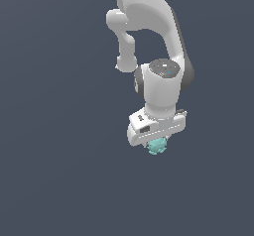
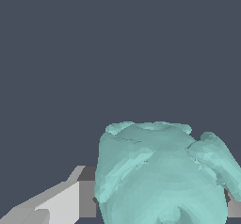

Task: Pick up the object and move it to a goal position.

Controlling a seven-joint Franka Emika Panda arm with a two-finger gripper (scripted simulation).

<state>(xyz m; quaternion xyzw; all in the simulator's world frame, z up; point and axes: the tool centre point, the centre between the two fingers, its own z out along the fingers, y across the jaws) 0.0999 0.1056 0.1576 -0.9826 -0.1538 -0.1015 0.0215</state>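
Note:
The object (image 1: 158, 147) is a small teal knobbly lump that shows just under the white hand in the exterior view. In the wrist view it (image 2: 162, 171) fills the space between the two fingers. One finger (image 2: 66, 202) lies against one side of it, and a sliver of the other finger (image 2: 233, 208) shows at the opposite side. My gripper (image 1: 157, 144) points down and is shut on the object. The fingers are mostly hidden by the hand in the exterior view. I cannot tell whether the object touches the surface below.
The plain dark grey-blue ground (image 1: 59, 170) fills the exterior view around the arm. The white arm links (image 1: 149, 12) rise toward the top of that view. No goal marker or other object shows.

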